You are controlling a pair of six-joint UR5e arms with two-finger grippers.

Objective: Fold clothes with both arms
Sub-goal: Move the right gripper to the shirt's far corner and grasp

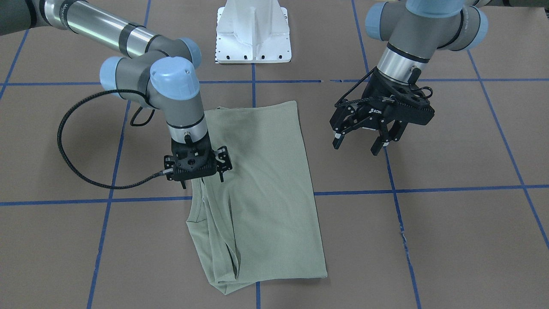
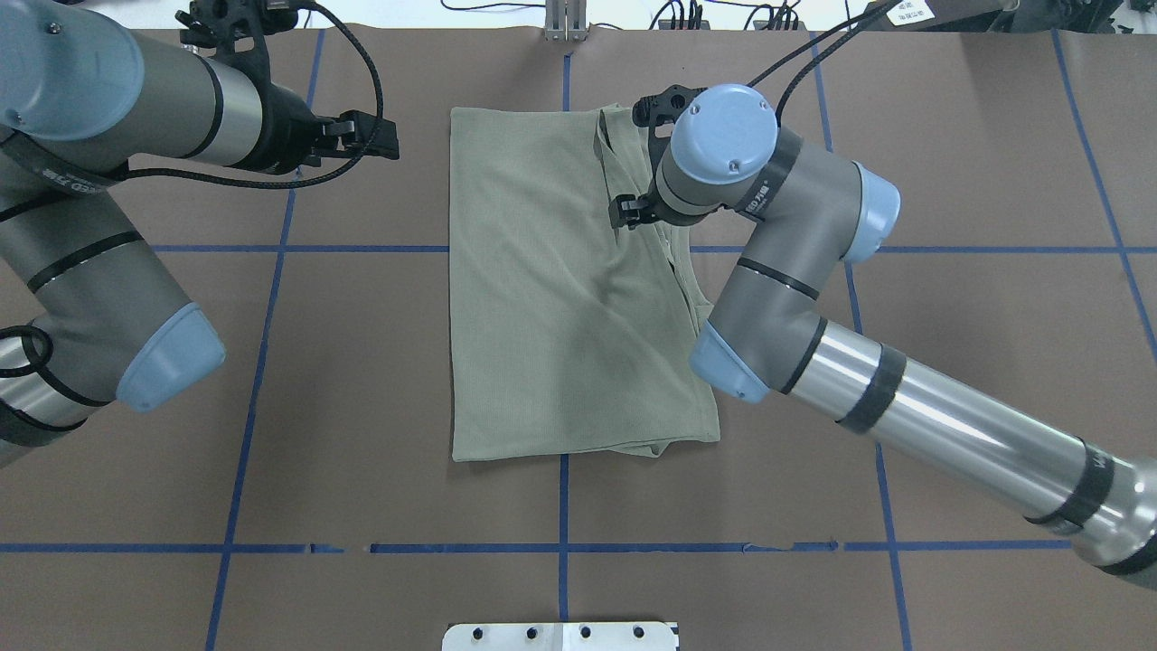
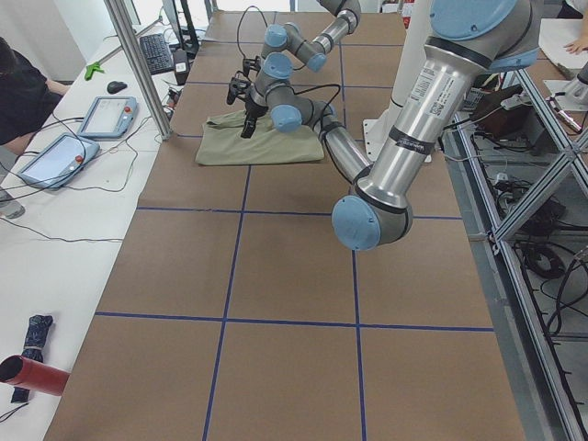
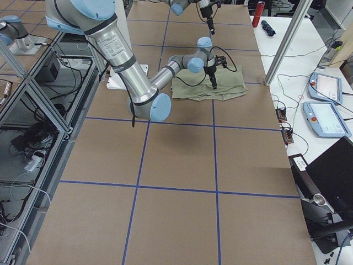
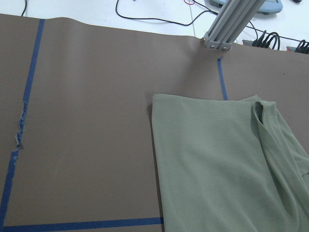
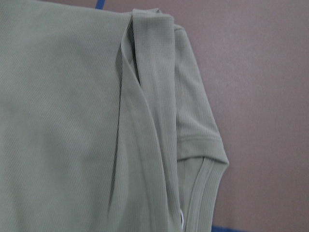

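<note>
So the sage-green shirt (image 1: 261, 184) is lying folded into a long panel on the brown surface (image 1: 450, 223), one short end towards the white base (image 1: 254, 34), flat apart from bunched-up folds down one long edge. The right end effector (image 1: 201, 180) points straight down at that bunched edge, its fingers wide open above the table, so it's not clenched on fabric but released. The left end effector (image 1: 358, 146) hovers off the shirt's opposite long edge, fingers spread wide, nothing in them.

Bright even overhead light, soft shadows, glare on metal, close-up slightly soft
</note>
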